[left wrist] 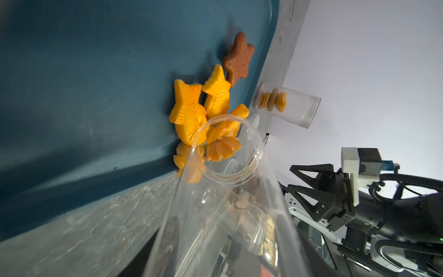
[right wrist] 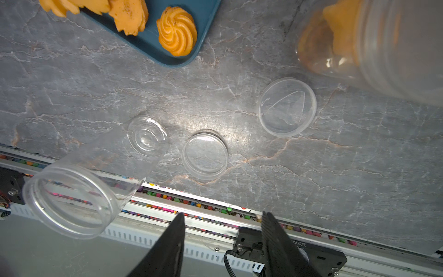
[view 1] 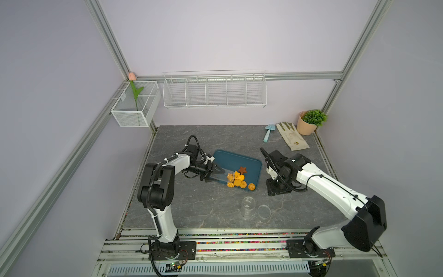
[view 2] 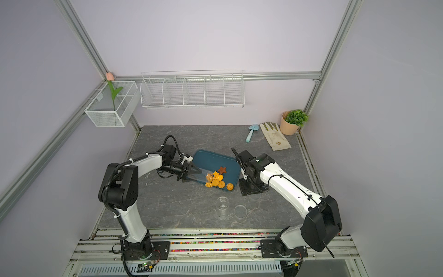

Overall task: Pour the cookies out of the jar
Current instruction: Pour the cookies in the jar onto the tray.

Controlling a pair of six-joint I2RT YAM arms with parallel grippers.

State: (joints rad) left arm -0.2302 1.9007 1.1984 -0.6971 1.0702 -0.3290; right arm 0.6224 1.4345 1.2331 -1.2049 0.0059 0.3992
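My left gripper [view 1: 217,175] is shut on a clear jar [view 1: 221,177] [left wrist: 223,203], held tilted with its mouth low over the blue tray [view 1: 230,158] [left wrist: 96,72]. Orange-yellow cookies [view 1: 238,179] [left wrist: 191,115] lie heaped on the tray at the jar's mouth, and a couple sit right in the opening. A brown star [view 1: 242,170] [left wrist: 238,60] lies just beyond the heap, and a swirl cookie [right wrist: 177,33] rests near the tray's corner. To the right of the tray, my right gripper [right wrist: 223,213] [view 1: 278,188] hangs open and empty.
A second clear jar [left wrist: 287,105] [right wrist: 374,48] holding cookies stands on the table by the right gripper. An empty jar [view 1: 248,207] [right wrist: 84,187] and two clear lids [right wrist: 287,106] [right wrist: 204,156] sit toward the table's front. Trowel [view 1: 268,133], glove [view 1: 291,136] and potted plant [view 1: 310,122] occupy the back right.
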